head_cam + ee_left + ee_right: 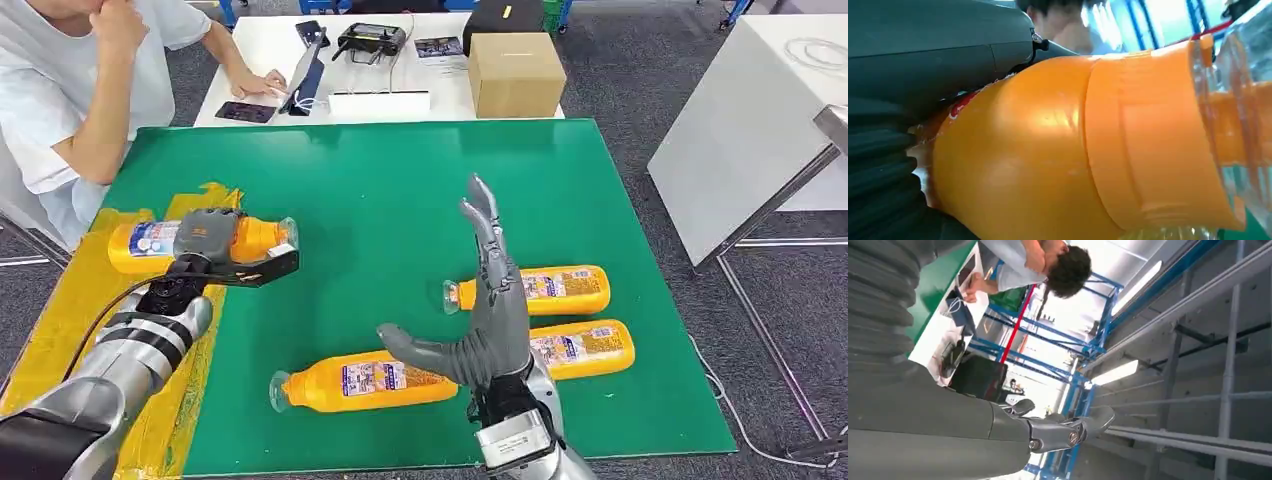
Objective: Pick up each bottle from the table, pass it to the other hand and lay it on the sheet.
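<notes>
Left hand (205,238): grasps held bottle (150,243) over yellow sheet (60,330), far left, likely for laying down.
Right hand (487,300): released, fingers spread, above three waiting bottles (365,380).

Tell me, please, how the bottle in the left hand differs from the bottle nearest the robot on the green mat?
The held bottle is gripped by the left hand over the yellow sheet's edge; the nearest bottle lies free on the green mat. The held one's cap points right, the nearest one's left. Both are orange with clear caps.
</notes>
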{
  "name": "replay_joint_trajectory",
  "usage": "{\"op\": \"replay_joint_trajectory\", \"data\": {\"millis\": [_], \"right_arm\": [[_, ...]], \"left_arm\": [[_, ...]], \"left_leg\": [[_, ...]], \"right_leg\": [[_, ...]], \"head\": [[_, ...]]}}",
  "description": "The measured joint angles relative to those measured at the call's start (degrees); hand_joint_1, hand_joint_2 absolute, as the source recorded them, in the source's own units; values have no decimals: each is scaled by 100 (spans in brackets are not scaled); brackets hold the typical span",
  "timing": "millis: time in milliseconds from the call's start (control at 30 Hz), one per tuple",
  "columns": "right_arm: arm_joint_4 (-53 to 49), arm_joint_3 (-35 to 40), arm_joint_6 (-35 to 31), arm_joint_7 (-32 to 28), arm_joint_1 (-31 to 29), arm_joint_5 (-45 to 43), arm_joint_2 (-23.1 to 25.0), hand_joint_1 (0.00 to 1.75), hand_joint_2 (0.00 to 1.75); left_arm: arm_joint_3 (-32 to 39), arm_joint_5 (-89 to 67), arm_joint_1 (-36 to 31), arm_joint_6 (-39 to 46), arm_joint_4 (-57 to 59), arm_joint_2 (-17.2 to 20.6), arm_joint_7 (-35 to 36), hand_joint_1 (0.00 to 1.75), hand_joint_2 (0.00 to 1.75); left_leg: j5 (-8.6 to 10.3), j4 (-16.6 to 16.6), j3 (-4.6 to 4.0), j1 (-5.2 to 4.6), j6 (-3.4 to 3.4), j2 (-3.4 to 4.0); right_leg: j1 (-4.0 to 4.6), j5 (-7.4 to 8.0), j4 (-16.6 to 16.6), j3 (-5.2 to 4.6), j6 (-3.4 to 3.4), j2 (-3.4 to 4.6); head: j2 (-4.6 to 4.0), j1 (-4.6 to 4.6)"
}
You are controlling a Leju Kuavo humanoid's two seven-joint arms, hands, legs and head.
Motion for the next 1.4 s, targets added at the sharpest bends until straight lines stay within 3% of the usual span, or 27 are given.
{"op": "replay_joint_trajectory", "data": {"millis": [200, 233, 300, 333, 367, 433, 467, 533, 733, 967, 1233, 1400], "right_arm": [[61, 57, 61, 11, -59, -9, 0, 0, 175], [79, 85, 70, 13, -74, -20, 0, 0, 175], [100, 101, 98, 13, -88, -33, -2, 0, 175], [116, 109, 107, 13, -115, -50, -4, 0, 175], [153, 144, 116, 13, -155, -94, -15, 0, 175], [188, 177, 129, 13, -174, -146, -33, 0, 175], [205, 181, 133, 13, -174, -168, -35, 0, 175], [232, 190, 151, 13, -184, -186, -33, 0, 175], [304, 201, 192, 13, -201, -223, -35, 0, 175], [385, 238, 221, 13, -242, -236, -35, 0, 175], [441, 245, 225, 17, -255, -236, -35, 0, 175], [455, 247, 225, 17, -256, -236, -35, 0, 175]], "left_arm": [[267, 374, -28, -48, 256, -11, -166, 175, 175], [363, 566, -25, -50, 310, -13, -275, 154, 175], [459, 756, -23, -68, 352, -15, -436, 154, 175], [523, 870, -21, -81, 380, -22, -578, 127, 175], [700, 1172, -8, -144, 455, -31, -860, 70, 175], [942, 1522, 54, -175, 498, -63, -1205, 59, 175], [988, 1582, 62, -175, 500, -74, -1274, 40, 175], [1071, 1683, 61, -208, 520, -74, -1344, 31, 175], [1241, 1825, 122, -428, 590, -135, -1431, 35, 175], [1250, 1814, 178, -509, 664, -157, -1379, 12, 175], [1248, 1807, 178, -564, 710, -160, -1329, 12, 175], [1248, 1807, 178, -573, 723, -160, -1329, 0, 175]], "left_leg": [[0, 0, 0, 0, 0, -1], [0, 0, 0, 0, 0, -1], [0, 0, -2, 0, 0, -1], [0, 0, -4, 0, 0, -2], [0, 0, -3, 0, 0, -1], [0, 0, -3, 0, 0, 0], [0, 0, -4, 0, 0, -2], [0, 0, -3, 0, 0, -3], [0, 0, -2, 0, 0, -2], [0, 0, -2, -1, 0, -3], [0, -1, 8, -1, 0, -3], [0, -1, 14, -1, 0, -3]], "right_leg": [[0, 0, 0, 1, 0, 0], [0, 0, 0, 1, 0, 0], [1, 0, 0, 0, 0, -1], [1, 0, 0, 0, 0, -1], [1, 0, 0, -1, 0, 0], [1, 0, 0, -2, 0, -1], [0, 0, 0, -2, 0, -4], [0, 0, 0, 0, 0, -4], [0, 0, 0, 1, 0, -3], [0, 0, 0, 2, 0, -4], [0, 0, 0, 10, 0, -4], [0, 0, 0, 16, 0, -4]], "head": [[0, 0], [0, 2], [0, 2], [0, 0], [0, 0], [0, 2], [0, 0], [0, -2], [0, 0], [0, 2], [0, 0], [0, 0]]}}
